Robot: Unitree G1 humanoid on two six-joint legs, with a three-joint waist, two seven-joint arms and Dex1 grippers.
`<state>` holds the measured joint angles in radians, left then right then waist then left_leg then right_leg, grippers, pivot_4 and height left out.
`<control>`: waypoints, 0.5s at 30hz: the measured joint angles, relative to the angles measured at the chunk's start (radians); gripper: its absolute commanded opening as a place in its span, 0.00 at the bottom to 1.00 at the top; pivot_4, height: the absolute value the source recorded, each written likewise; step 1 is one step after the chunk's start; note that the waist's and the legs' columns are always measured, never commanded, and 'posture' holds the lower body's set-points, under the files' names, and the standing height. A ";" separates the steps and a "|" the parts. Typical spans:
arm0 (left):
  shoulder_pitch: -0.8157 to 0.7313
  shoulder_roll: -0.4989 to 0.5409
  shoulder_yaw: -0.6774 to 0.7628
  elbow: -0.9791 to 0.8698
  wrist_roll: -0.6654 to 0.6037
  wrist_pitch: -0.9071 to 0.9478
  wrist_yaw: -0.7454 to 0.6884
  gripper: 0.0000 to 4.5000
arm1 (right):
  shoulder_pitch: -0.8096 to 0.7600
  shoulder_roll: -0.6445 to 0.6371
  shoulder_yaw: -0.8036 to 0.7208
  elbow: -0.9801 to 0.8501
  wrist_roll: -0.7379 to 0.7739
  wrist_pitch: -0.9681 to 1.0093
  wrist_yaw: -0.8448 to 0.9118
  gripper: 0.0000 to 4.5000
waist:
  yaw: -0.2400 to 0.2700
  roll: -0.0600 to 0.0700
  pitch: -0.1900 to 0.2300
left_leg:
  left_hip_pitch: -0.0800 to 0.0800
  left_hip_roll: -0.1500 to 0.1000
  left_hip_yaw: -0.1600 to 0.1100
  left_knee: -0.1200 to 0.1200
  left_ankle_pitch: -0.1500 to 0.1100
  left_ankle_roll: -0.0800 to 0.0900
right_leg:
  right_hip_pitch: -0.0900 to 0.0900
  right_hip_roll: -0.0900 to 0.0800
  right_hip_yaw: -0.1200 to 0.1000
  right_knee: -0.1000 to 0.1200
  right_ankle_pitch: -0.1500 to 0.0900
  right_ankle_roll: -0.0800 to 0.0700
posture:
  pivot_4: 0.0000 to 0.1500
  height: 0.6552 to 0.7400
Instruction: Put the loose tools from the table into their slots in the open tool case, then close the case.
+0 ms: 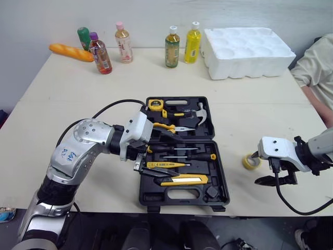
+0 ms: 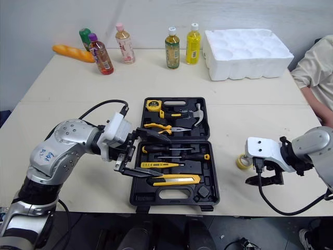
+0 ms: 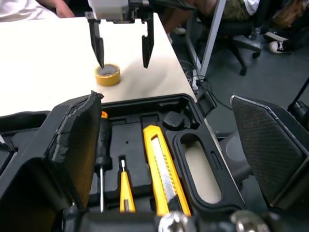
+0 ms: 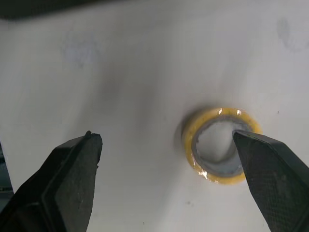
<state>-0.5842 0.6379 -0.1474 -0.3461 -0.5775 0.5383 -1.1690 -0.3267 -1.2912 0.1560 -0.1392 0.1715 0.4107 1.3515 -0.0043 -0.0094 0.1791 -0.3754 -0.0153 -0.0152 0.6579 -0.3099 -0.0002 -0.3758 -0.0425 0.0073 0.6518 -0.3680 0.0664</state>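
The black tool case (image 1: 225, 187) lies open mid-table. It holds a yellow utility knife (image 1: 184, 180), screwdrivers (image 1: 182, 151), pliers (image 1: 166, 126), a hammer (image 1: 200, 112) and a tape measure (image 1: 155, 104). My left gripper (image 1: 169, 155) hovers open over the case's left side with nothing between its fingers; the left wrist view looks down on the knife (image 3: 161, 169). A yellow tape roll (image 1: 251, 161) lies loose on the table right of the case. My right gripper (image 1: 259, 167) is open just above it; in the right wrist view one fingertip (image 4: 270, 164) overlaps the roll (image 4: 212, 175).
Several drink bottles (image 1: 124, 42) and a bread loaf (image 1: 71, 52) line the table's far edge, beside a white foam tray (image 1: 247, 49). A person's arm (image 1: 315, 70) shows at the right edge. A black cable (image 1: 112, 107) loops from my left arm.
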 measured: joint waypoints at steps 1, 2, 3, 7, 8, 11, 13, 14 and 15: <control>-0.002 -0.006 0.000 0.000 0.002 -0.006 0.003 1.00 | -0.006 0.007 0.004 0.011 -0.014 -0.005 0.000 1.00 | 0.000 0.000 0.000 | 0.000 0.000 0.000 0.001 0.000 0.000 | 0.000 0.000 0.000 0.001 0.000 0.000 | 1.00 1.00; -0.003 -0.010 -0.002 0.000 0.004 -0.008 0.005 1.00 | -0.008 0.010 0.011 0.020 -0.022 -0.014 0.000 1.00 | 0.001 0.000 0.000 | 0.000 0.000 0.000 0.001 0.000 0.000 | 0.000 0.000 0.000 0.001 0.000 0.000 | 1.00 1.00; -0.003 -0.012 -0.002 0.001 0.006 -0.010 0.008 1.00 | -0.008 0.014 0.017 0.026 -0.030 -0.018 0.000 1.00 | 0.001 0.000 0.000 | 0.000 0.000 0.000 0.002 0.000 0.000 | 0.000 0.000 0.000 0.001 0.000 0.000 | 1.00 1.00; -0.003 -0.027 -0.003 0.001 0.007 -0.012 0.019 1.00 | -0.008 0.050 0.033 0.029 -0.035 -0.014 0.002 1.00 | 0.001 0.000 0.000 | 0.000 0.000 0.000 0.002 0.000 0.000 | 0.000 0.000 0.000 0.002 0.000 0.000 | 1.00 1.00; -0.003 -0.030 -0.004 0.001 0.007 -0.011 0.021 1.00 | -0.008 0.054 0.036 0.029 -0.036 -0.014 0.002 1.00 | 0.002 0.000 0.000 | 0.000 0.000 0.000 0.002 0.000 0.000 | 0.000 0.000 0.000 0.002 0.000 0.000 | 1.00 1.00; -0.003 -0.035 -0.011 0.002 0.011 -0.012 0.030 1.00 | -0.010 0.057 0.037 0.055 -0.071 -0.040 -0.010 0.94 | 0.002 0.000 0.000 | 0.000 0.000 0.000 0.003 0.000 0.000 | 0.000 0.000 0.000 0.002 0.000 0.000 | 1.00 1.00; -0.003 -0.037 -0.011 0.008 0.016 -0.014 0.035 1.00 | -0.014 0.070 0.037 0.071 -0.086 -0.041 -0.019 0.81 | 0.001 0.000 0.000 | 0.000 0.000 0.000 0.003 0.000 0.000 | 0.000 0.000 0.000 0.002 0.000 0.000 | 1.00 1.00; -0.003 -0.038 -0.011 0.008 0.018 -0.015 0.037 1.00 | -0.015 0.080 0.037 0.072 -0.092 -0.041 -0.021 0.68 | 0.000 0.000 0.000 | 0.000 0.000 0.000 0.003 0.000 0.000 | 0.000 0.000 0.000 0.002 0.000 0.000 | 1.00 1.00; -0.003 -0.039 -0.012 0.007 0.018 -0.015 0.040 1.00 | -0.015 0.088 0.037 0.073 -0.096 -0.042 -0.022 0.56 | 0.000 0.000 0.000 | 0.000 0.000 0.000 0.003 0.000 0.000 | 0.000 0.000 0.000 0.002 0.000 0.000 | 1.00 1.00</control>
<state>-0.5873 0.5987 -0.1589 -0.3387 -0.5596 0.5234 -1.1293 -0.3415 -1.2031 0.1926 -0.0665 0.0758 0.3682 1.3291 -0.0038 -0.0092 0.1792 -0.3755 -0.0153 -0.0153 0.6607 -0.3099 -0.0002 -0.3757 -0.0426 0.0072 0.6541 -0.3680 0.0664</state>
